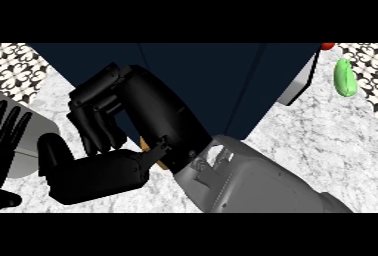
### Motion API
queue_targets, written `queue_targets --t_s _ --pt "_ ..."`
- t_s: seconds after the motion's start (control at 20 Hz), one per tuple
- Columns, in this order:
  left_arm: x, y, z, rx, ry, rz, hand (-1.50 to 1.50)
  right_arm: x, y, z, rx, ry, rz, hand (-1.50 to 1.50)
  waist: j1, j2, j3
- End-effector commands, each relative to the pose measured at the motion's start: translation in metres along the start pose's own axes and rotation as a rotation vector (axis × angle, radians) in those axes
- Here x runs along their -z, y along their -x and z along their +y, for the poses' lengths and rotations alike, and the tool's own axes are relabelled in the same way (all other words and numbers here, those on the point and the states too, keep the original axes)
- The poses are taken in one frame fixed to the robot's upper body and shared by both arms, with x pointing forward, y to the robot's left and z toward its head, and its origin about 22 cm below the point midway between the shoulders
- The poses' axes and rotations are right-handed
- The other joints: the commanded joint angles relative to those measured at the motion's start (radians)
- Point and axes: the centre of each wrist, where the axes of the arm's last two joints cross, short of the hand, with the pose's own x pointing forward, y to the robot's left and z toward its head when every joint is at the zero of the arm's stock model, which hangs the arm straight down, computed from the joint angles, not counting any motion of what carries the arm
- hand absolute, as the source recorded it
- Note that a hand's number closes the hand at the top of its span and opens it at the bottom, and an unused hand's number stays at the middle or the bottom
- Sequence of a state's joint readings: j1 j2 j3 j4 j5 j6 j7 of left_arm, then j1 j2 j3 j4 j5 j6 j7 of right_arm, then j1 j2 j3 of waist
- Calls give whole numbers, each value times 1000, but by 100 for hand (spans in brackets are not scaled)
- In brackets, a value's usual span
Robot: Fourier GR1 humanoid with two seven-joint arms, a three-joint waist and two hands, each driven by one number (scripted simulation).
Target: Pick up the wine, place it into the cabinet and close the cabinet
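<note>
The back of my right hand is a dark, smooth shape tilted up to the left in the middle of the view. My right hand (96,172) is shut on a tan thing that barely shows: the fingers (94,117) curl on the left and the thumb (53,150) sticks out lower left. The hand shows against the dark blue cabinet (214,75) that fills the upper middle. My grey right forearm (251,185) comes in from the lower right. My left hand (13,127) rests open at the left edge, fingers up.
A pale grey panel (297,85) stands at the cabinet's right edge. On the marble counter (325,135) to the right lie a green object (344,77) and, at the top, a small red one (327,46). Patterned tiles (22,67) show upper left.
</note>
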State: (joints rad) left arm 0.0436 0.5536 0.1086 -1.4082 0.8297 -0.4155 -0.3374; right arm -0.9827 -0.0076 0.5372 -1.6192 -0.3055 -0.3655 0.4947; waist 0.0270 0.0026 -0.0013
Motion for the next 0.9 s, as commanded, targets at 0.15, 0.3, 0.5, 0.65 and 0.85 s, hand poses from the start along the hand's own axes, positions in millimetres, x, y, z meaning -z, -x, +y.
queue_targets --t_s 0.15,0.3,0.5,0.65,0.85 --pt "-10 -1 4 -11 -20 1 -150 8 35 -36 87 77 55 150 -20 -2 1" --pt "1 -13 19 11 -11 -13 -150 18 26 -76 72 83 67 150 -21 -1 1" --pt "5 10 0 -12 0 6 -150 31 73 -69 27 118 76 150 -15 2 1" --pt "13 3 -3 -18 15 -12 -150 41 72 -75 6 119 63 150 -12 1 1" --pt "7 -4 6 2 6 1 -150 32 67 -110 -1 136 81 150 -16 0 1"
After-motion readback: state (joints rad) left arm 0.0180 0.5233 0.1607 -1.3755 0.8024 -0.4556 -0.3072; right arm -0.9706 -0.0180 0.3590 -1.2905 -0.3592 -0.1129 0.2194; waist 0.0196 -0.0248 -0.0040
